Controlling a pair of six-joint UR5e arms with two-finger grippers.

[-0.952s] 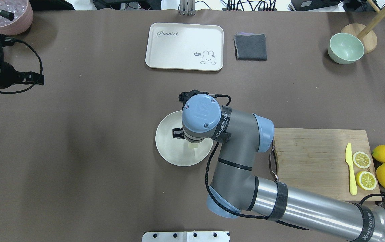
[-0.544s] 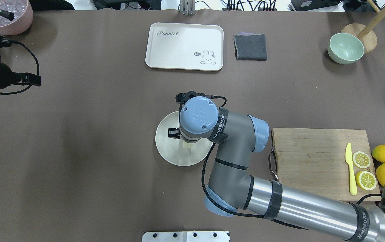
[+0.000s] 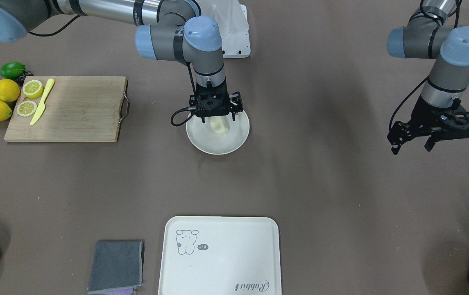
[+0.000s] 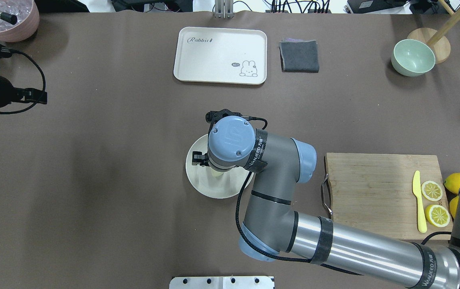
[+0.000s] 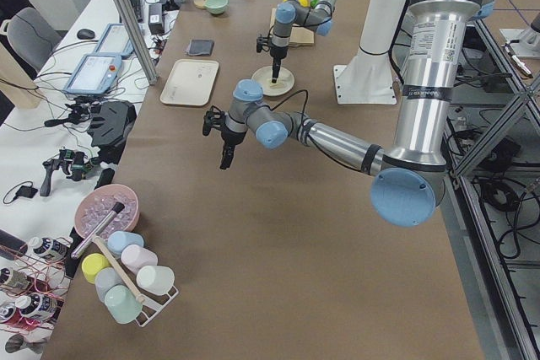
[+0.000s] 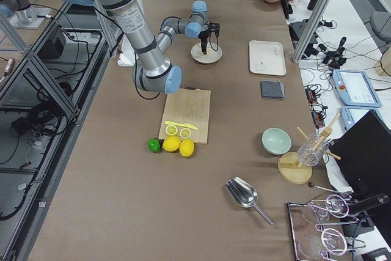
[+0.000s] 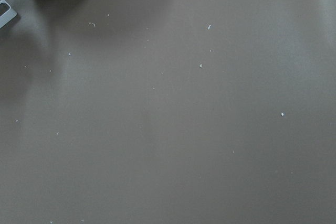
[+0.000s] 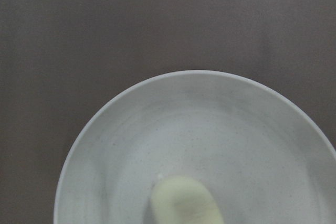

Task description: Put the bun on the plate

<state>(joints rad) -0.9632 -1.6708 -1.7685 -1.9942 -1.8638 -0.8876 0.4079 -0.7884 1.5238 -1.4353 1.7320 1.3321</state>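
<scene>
The bun (image 3: 219,125) lies on the plate (image 3: 218,146), a little above the plate's middle in the front-facing view, at centre frame. Directly over it hangs the right gripper (image 3: 216,115), pointing straight down; its jaws stand apart, wider than the bun, and seem not to press it. In the right wrist view the bun shows at the bottom edge with bare plate around it. From overhead the right arm's blue-capped wrist hides most of the bun and the plate's upper right part. A black cable (image 3: 179,116) loops down beside the plate's left rim.

To the left in the front-facing view a wooden cutting board (image 3: 70,112) carries two lemon slices (image 3: 32,89) and a yellow knife (image 3: 42,101), with two lemons (image 3: 5,90) and a green fruit (image 3: 13,70) past its left end. At the bottom edge sit a cream tray (image 3: 226,262) and a folded grey cloth (image 3: 115,265).

At the far right the left gripper (image 3: 411,147) hangs above bare table (image 3: 340,184), jaws spread and holding nothing.
</scene>
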